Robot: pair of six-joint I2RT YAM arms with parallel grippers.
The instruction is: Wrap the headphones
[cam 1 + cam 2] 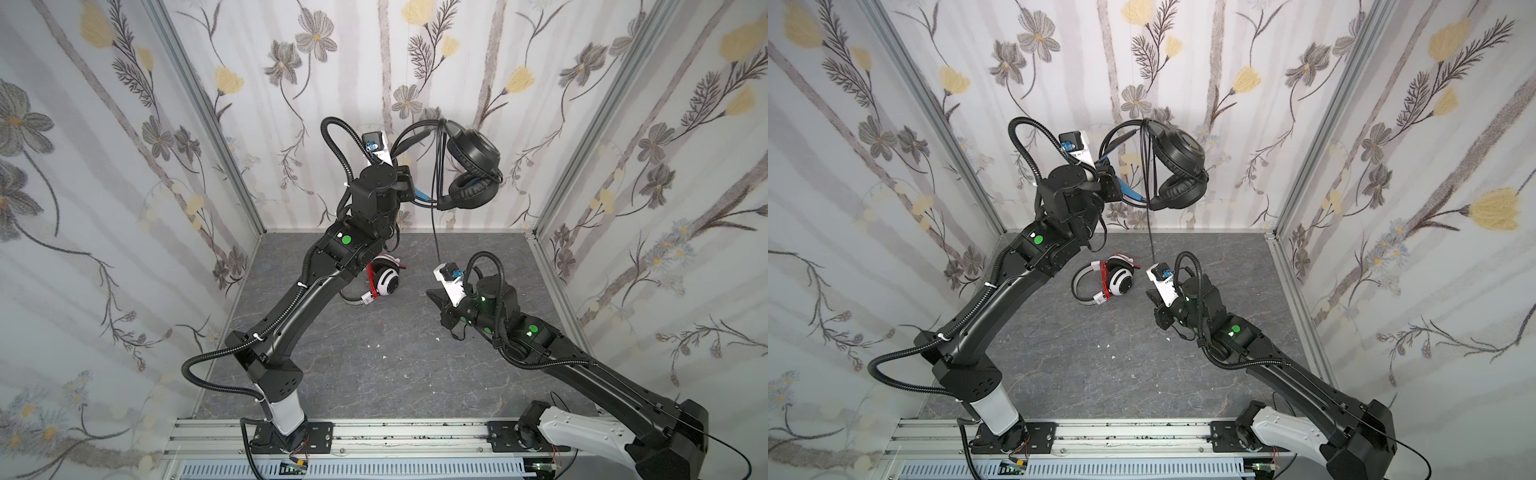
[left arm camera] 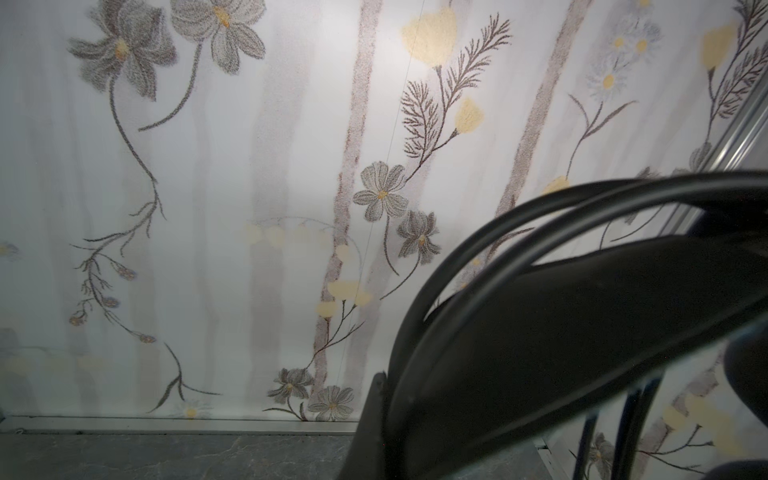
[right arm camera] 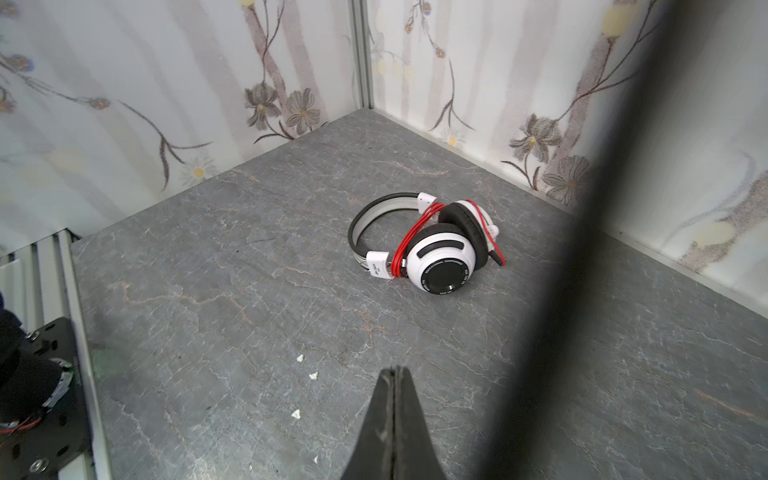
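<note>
Left pincer (image 1: 415, 191) clamped on the headband of a black over-ear headset with blue accents (image 1: 473, 166), aloft at 12 o'clock, its black cord (image 1: 435, 232) dangling. Right pincer (image 3: 395, 380) closed, empty, above the grey marbled bench (image 1: 374, 374). A white over-ear headset with black pads (image 3: 440, 253), thin red cord (image 3: 409, 237) wound round it, lies on the bench toward 12 o'clock.

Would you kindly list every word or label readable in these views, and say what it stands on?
"EDUCATIONAL EARPHONE", probably: on the black ring of the white headphones.
Rest of that ring: too small to read.
Print on its headband slider: too blurred.
On the black headphones: no text visible.
</note>
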